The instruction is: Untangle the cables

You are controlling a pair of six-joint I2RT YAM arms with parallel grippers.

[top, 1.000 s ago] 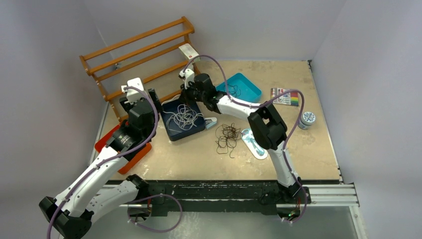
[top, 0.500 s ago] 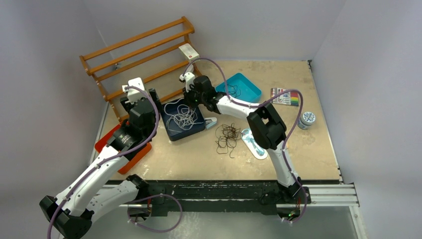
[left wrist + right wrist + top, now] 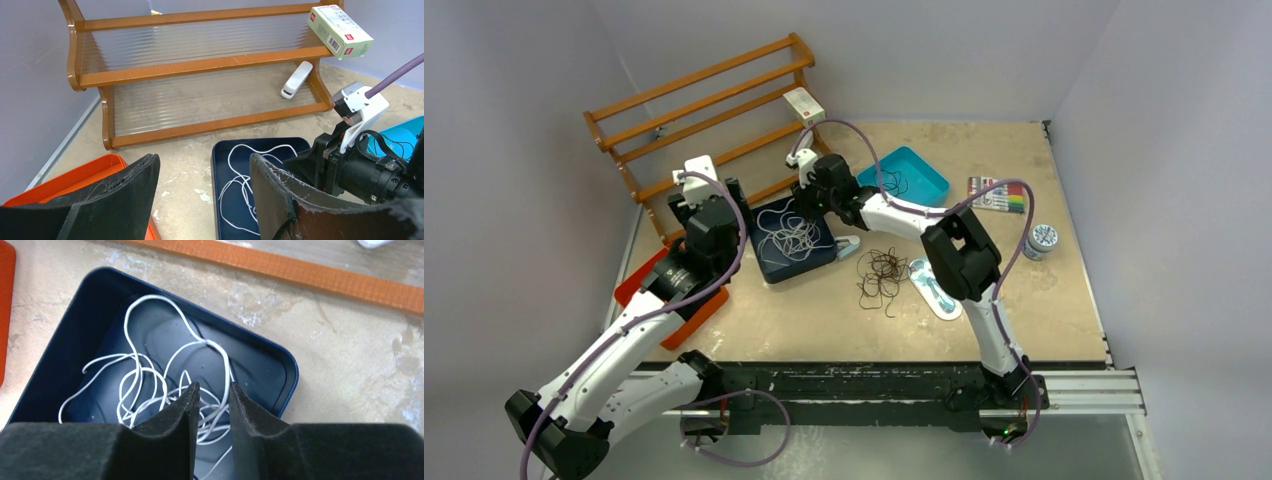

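A white cable (image 3: 789,238) lies in loose loops inside the navy tray (image 3: 769,275). On the bare table lies a dark brown cable (image 3: 882,275) in a tangled pile. A black cable (image 3: 894,182) sits in the teal tray (image 3: 929,172). My right gripper (image 3: 214,390) hovers over the navy tray's far end, its jaws a narrow gap apart and nothing between them. The white cable (image 3: 207,343) lies below it. My left gripper (image 3: 202,170) stands wide open and empty to the left of the navy tray (image 3: 220,165), above the table.
A wooden rack (image 3: 704,110) stands at the back left with a small box (image 3: 804,102) on its top and a white stapler (image 3: 296,80) on its lower shelf. An orange tray (image 3: 649,285) lies under my left arm. A marker pack (image 3: 997,194) and a small jar (image 3: 1042,238) lie right.
My right gripper has shifted slightly right over the navy tray and its jaws have parted from shut to a narrow gap. The left arm has barely moved.
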